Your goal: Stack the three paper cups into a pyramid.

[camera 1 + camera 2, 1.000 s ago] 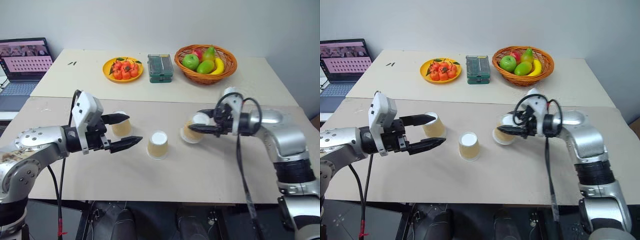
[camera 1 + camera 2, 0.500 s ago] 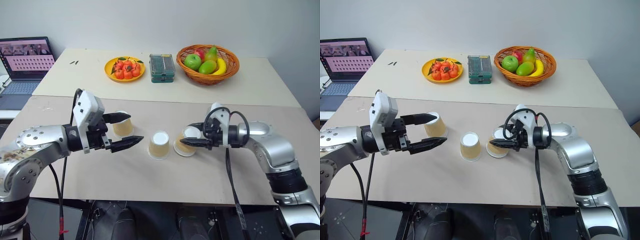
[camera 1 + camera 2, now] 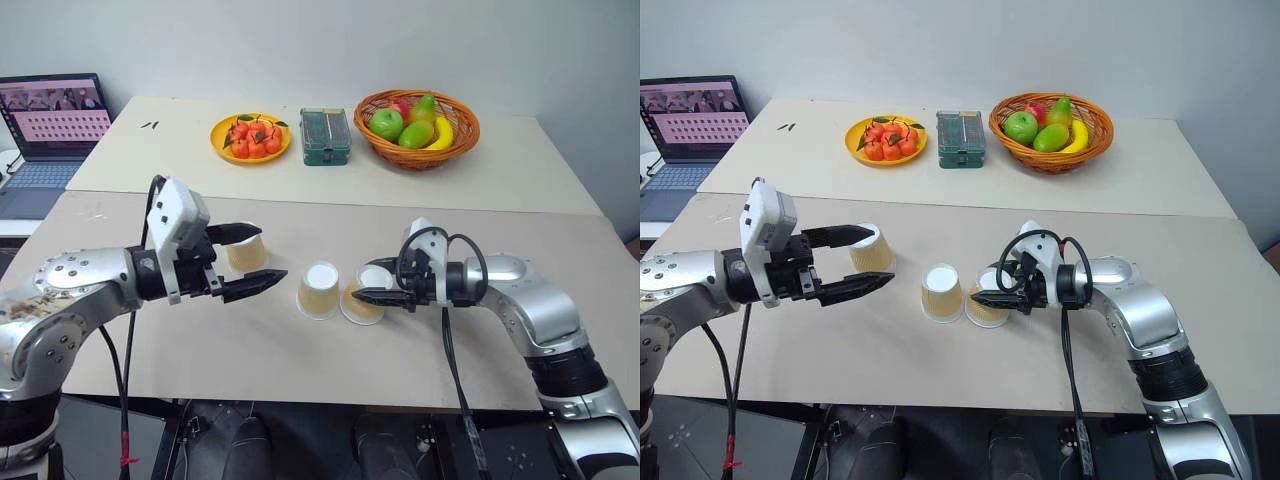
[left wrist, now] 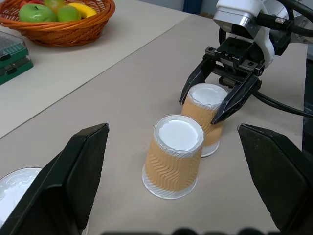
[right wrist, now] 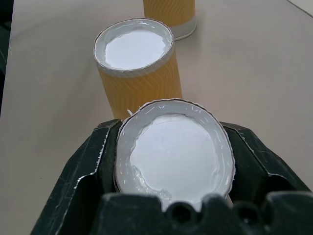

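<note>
Three tan ribbed paper cups stand upside down on the table. The left cup [image 3: 245, 255] sits by my left gripper [image 3: 270, 255], which hovers open beside it, one finger above the cup and one in front. The middle cup [image 3: 319, 291] stands alone in the centre. Right against it stands the third cup [image 3: 362, 300], white base up, with my right gripper [image 3: 372, 285] shut on it from the right; both fingers [image 5: 93, 166] hug its sides. No pyramid stands; all cups are on the table.
On the far table are an orange plate [image 3: 247, 152] of small red fruit, a green box [image 3: 326, 136] and a wicker basket [image 3: 415, 160] of fruit. An open laptop [image 3: 50, 120] stands at the far left. A seam separates the two tables.
My right gripper has carried its cup left and down, from apart on the right to right beside the middle cup. The left gripper has stayed put.
</note>
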Available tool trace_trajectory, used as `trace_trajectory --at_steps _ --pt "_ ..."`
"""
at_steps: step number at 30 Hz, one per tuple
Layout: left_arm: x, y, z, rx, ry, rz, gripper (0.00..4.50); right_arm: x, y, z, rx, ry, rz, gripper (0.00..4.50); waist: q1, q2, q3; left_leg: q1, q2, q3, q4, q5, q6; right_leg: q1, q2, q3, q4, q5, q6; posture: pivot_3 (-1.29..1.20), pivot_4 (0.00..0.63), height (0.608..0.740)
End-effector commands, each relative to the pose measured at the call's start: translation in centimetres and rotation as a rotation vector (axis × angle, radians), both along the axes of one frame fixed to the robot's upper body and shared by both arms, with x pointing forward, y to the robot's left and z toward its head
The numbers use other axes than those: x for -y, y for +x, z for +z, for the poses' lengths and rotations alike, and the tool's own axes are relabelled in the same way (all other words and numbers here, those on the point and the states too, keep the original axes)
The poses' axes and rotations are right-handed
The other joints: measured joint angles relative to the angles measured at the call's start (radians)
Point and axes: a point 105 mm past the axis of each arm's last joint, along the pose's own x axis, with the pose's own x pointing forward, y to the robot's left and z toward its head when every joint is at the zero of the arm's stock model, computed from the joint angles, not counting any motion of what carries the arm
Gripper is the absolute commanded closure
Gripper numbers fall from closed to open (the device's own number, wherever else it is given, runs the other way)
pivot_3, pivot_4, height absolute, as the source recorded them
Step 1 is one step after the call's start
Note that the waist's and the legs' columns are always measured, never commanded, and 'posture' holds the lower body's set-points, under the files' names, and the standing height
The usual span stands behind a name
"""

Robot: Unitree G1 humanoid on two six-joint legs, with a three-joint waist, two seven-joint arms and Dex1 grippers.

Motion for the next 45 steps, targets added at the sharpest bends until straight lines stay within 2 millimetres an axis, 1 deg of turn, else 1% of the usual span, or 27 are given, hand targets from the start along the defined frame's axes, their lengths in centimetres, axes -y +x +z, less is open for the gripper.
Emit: trace_trajectory --at_steps 1,5,7,9,12,14,18,20,21,25,27,30,33,34,37,40,44,45 --pt "0.3 -0.1 1.0 0.056 -0.006 -0.013 0.00 -0.5 -0.4 0.5 0.012 0.018 0.023 0.04 0.000 0.000 0.000 0.000 0.000 0.000 0.000 0.000 0.000 0.000 0.000 0.000 0.000 0.000 0.000 0.00 0.150 0.740" --pt "0.3 0.0 1.0 0.056 -0.005 -0.014 0.00 -0.9 -0.6 1.6 0.014 0.064 0.038 0.04 0.000 0.000 0.000 0.000 0.000 0.000 0.000 0.000 0.000 0.000 0.000 0.000 0.000 0.000 0.000 0.00 0.150 0.740" --pt "0.4 0.0 1.0 0.055 -0.006 -0.016 0.00 -1.3 -1.0 4.2 0.038 0.137 0.071 0.04 -0.001 0.000 0.000 0.000 0.000 0.000 0.000 0.000 0.000 0.000 0.000 0.000 0.000 0.000 0.000 0.00 0.150 0.740" --pt "0.4 0.1 1.0 0.055 -0.007 -0.018 0.00 -1.3 -1.4 6.1 0.057 0.173 0.093 0.04 -0.003 0.000 0.000 0.000 0.000 0.000 0.000 0.000 0.000 0.000 0.000 0.000 0.000 0.000 0.000 0.00 0.150 0.740" --pt "0.4 0.1 1.0 0.053 -0.007 -0.015 0.00 -0.6 -2.0 8.7 0.066 0.216 0.115 0.04 -0.003 0.000 0.000 0.000 0.000 0.000 0.000 0.000 0.000 0.000 0.000 0.000 0.001 0.000 0.000 0.00 0.150 0.740" --pt "0.4 0.1 1.0 0.052 -0.007 -0.013 0.00 -0.1 -2.0 9.8 0.090 0.213 0.104 0.04 0.002 0.000 0.000 0.000 0.000 0.000 0.000 0.000 0.000 0.000 0.000 0.000 0.000 0.000 0.000 0.00 0.150 0.740" --pt "0.3 0.2 0.9 0.049 -0.013 -0.004 0.00 1.6 -1.2 11.7 0.169 0.181 0.045 0.04 0.004 0.000 0.000 0.000 0.000 0.000 0.000 0.000 0.000 0.000 0.000 0.000 0.000 0.000 0.000 0.00 0.150 0.740" --pt "-0.1 0.1 0.9 0.046 -0.018 0.013 0.00 2.1 -0.8 12.5 0.203 0.174 0.025 0.04 0.003 0.000 0.000 0.000 0.000 0.000 0.000 0.000 0.000 0.000 0.000 0.000 0.000 0.000 0.000 0.00 0.150 0.740" --pt "-0.6 0.1 0.8 0.042 -0.018 0.039 0.00 2.3 -0.5 12.7 0.228 0.153 0.016 0.04 0.001 0.000 0.000 0.000 0.000 0.000 0.000 0.000 0.000 0.000 0.000 0.000 0.000 0.000 0.000 0.00 0.150 0.740" --pt "-2.5 -0.2 0.1 0.033 -0.008 0.135 0.00 2.5 0.5 13.1 0.296 0.091 0.003 0.04 -0.011 0.000 0.000 0.000 0.000 0.000 -0.001 0.000 0.000 -0.001 0.000 0.000 0.000 0.000 -0.001 0.00 0.150 0.740" --pt "-3.6 -0.5 -1.0 0.024 0.027 0.182 0.00 2.5 1.1 13.4 0.325 0.084 -0.004 0.04 -0.014 0.000 0.000 0.000 0.000 0.000 -0.001 0.000 0.000 -0.002 0.000 0.000 0.000 0.000 -0.001 0.00 0.150 0.740" --pt "-5.1 -1.1 -2.3 -0.004 -0.005 0.271 0.00 2.2 1.6 13.4 0.330 0.067 0.014 0.04 -0.013 0.000 0.000 0.000 0.000 0.000 -0.001 0.000 0.000 -0.002 0.000 0.000 0.000 0.000 -0.001 0.00 0.150 0.740" --pt "-6.8 -1.3 -3.9 -0.011 -0.019 0.368 0.00 2.2 1.0 12.6 0.287 0.044 0.077 0.04 -0.007 0.000 0.000 0.000 0.000 0.000 -0.001 0.000 0.000 -0.001 0.000 0.000 0.000 -0.001 -0.002 0.00 0.150 0.740" --pt "-7.6 -1.3 -4.6 -0.006 -0.026 0.418 0.00 2.6 0.6 12.4 0.260 0.040 0.099 0.04 -0.005 0.000 0.000 0.000 0.000 0.000 -0.001 0.000 0.000 -0.001 0.000 0.000 -0.001 0.000 -0.003 0.00 0.150 0.740" --pt "-9.0 -1.4 -6.1 0.014 -0.035 0.505 0.00 4.0 -0.7 12.0 0.186 0.021 0.140 0.04 0.004 0.000 0.000 0.000 0.000 0.000 0.000 0.000 0.000 -0.001 -0.001 0.000 -0.001 0.000 -0.004 0.00 0.150 0.740" --pt "-9.5 -0.9 -6.8 0.046 -0.061 0.551 0.00 5.1 -1.7 11.9 0.145 0.005 0.152 0.04 0.012 0.000 0.000 0.000 0.000 0.000 0.000 0.000 0.000 -0.001 -0.001 0.000 -0.001 0.000 -0.004 0.00 0.150 0.740" --pt "-9.0 0.0 -7.4 0.115 -0.032 0.549 0.00 5.7 -2.3 11.9 0.131 -0.001 0.136 0.04 0.012 0.000 0.000 0.001 0.000 0.000 0.000 0.000 0.000 -0.001 -0.001 0.000 -0.001 -0.001 -0.003 0.00 0.150 0.740" --pt "-9.0 0.4 -7.2 0.140 -0.032 0.556 0.00 5.8 -2.4 11.9 0.130 -0.004 0.131 0.04 0.012 0.000 0.000 0.001 0.000 0.000 0.000 0.000 0.000 -0.001 -0.001 0.000 -0.001 -0.001 -0.003 0.00 0.150 0.740"
